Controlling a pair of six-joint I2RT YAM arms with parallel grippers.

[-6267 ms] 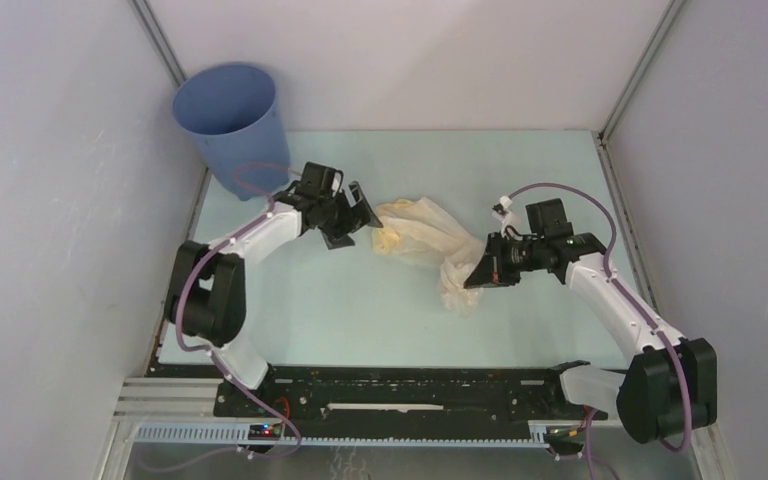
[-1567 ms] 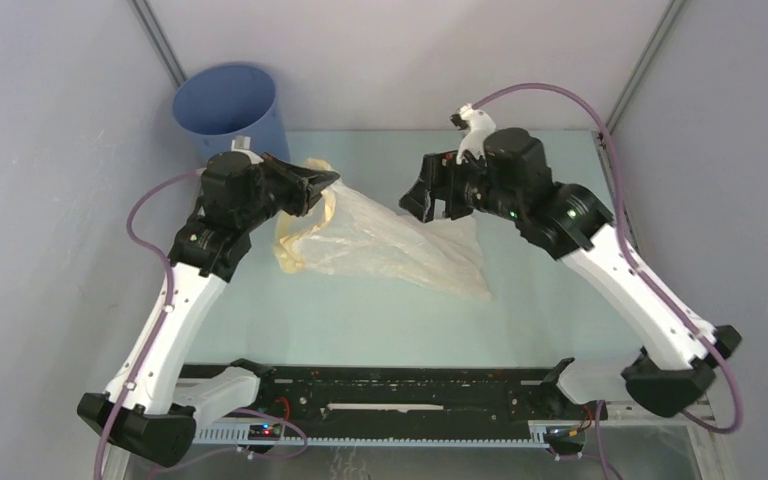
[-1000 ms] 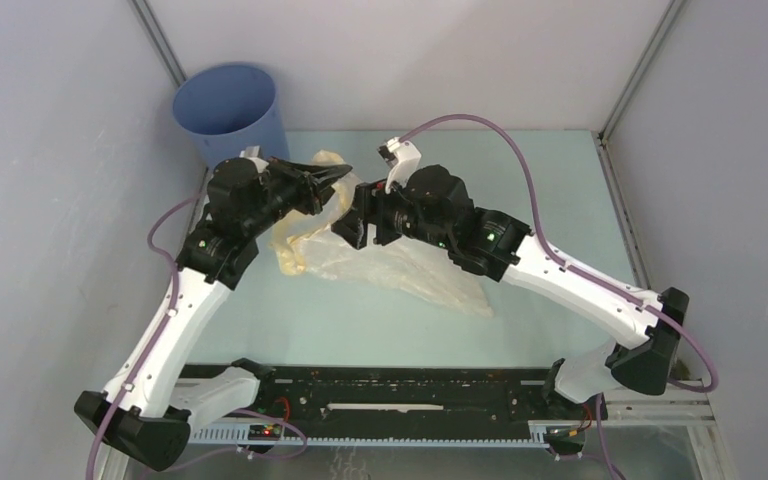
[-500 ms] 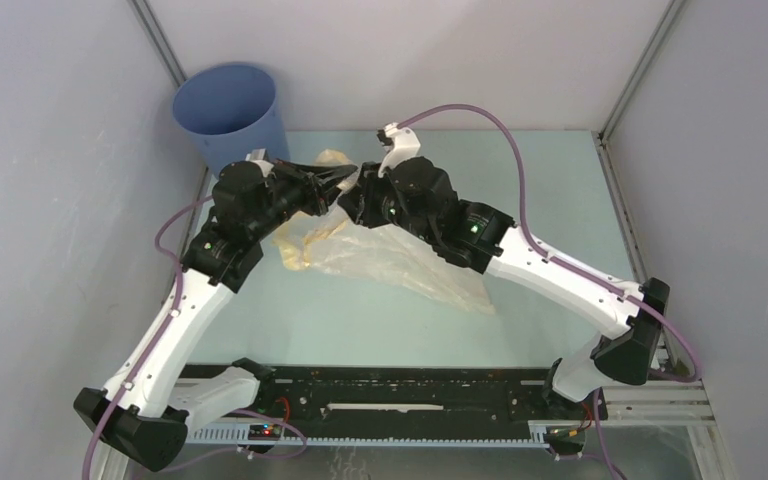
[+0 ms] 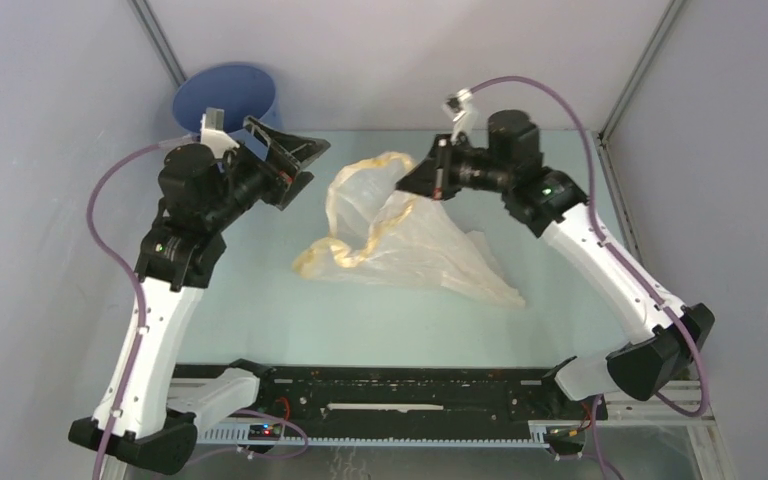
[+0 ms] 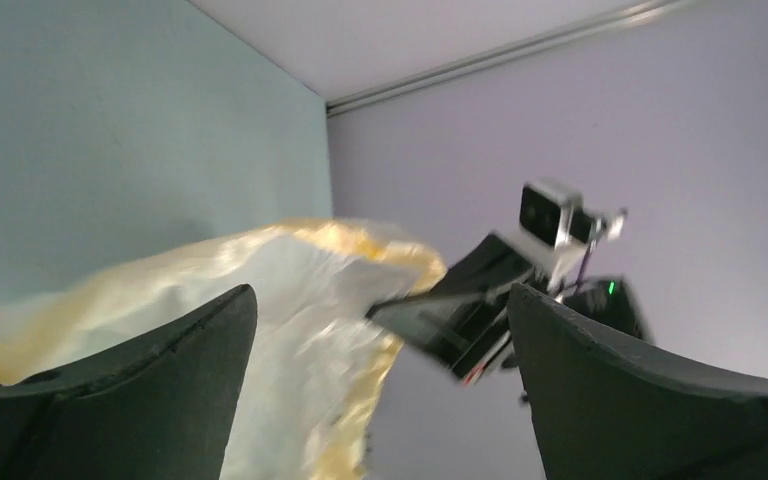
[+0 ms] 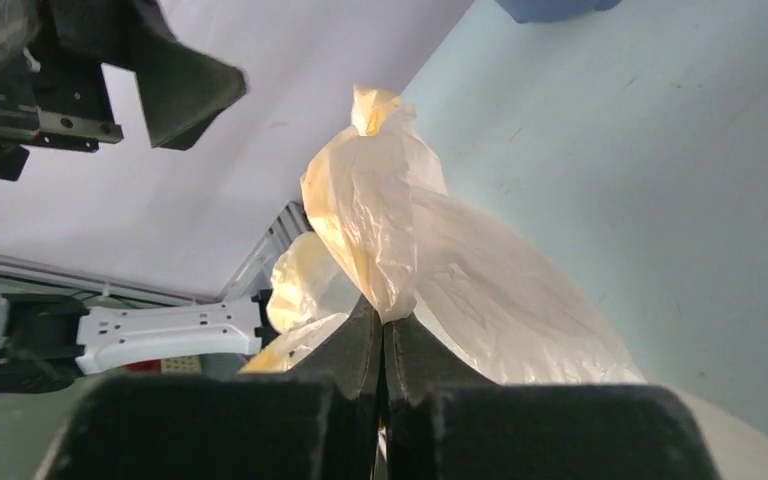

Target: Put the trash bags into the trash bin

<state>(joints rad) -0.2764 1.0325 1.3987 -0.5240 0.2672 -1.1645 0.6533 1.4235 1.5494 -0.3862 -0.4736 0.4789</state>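
Observation:
The translucent white trash bag (image 5: 412, 235) with a pale yellow rim hangs from my right gripper (image 5: 413, 183), which is shut on its rim and holds it above the table; its lower end lies on the table. The pinch shows in the right wrist view (image 7: 384, 322), with the bag (image 7: 390, 230) rising from the closed jaws. My left gripper (image 5: 295, 168) is open and empty, left of the bag, in front of the blue trash bin (image 5: 228, 103) in the far left corner. In the left wrist view the bag (image 6: 290, 300) sits between the spread fingers without touching them.
Grey enclosure walls stand close on the left, back and right. The pale green table (image 5: 560, 170) extends to the right of the bag. A black rail (image 5: 400, 388) with the arm bases runs along the near edge.
My left gripper has let go of the bag's rim, opened and drawn back left toward the bin. My right gripper took the rim and pulled it up and to the right.

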